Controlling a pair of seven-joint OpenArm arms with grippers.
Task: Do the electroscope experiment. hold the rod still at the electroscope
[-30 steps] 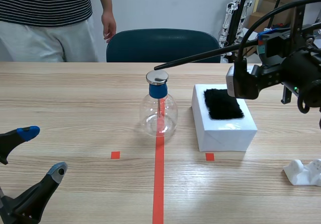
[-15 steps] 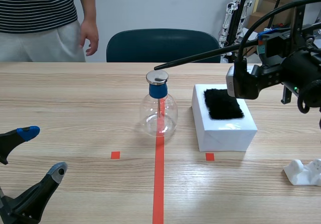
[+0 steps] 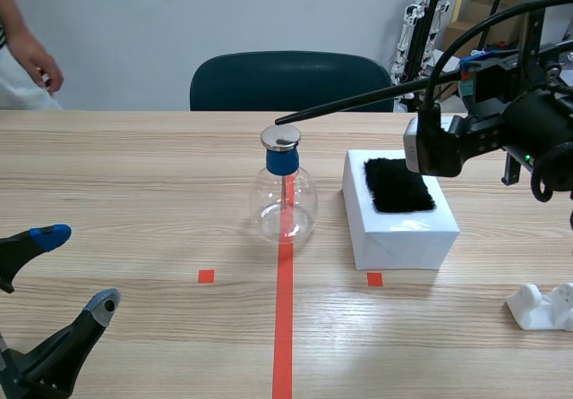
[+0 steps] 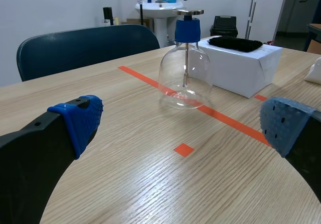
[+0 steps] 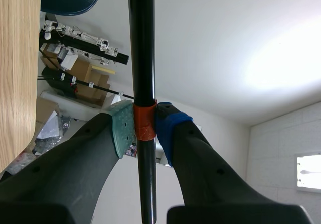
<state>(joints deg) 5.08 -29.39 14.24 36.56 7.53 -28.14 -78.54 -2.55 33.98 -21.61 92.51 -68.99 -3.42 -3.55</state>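
While the right arm (image 3: 501, 135) hangs raised over the right side of the bench (image 3: 134, 175), its jaws pinch the black rod (image 3: 358, 102) at an orange band (image 5: 144, 123). The rod slants down toward the middle, its tip just above the metal cap of the electroscope (image 3: 284, 193), which stands on the red tape line. A white box (image 3: 403, 233) topped with a black cloth (image 3: 398, 184) sits just beside the electroscope, under the rod. The left jaws lie low by the bench's near edge, spread wide, pads (image 4: 80, 121) apart, a wide stretch of bench between them and the electroscope.
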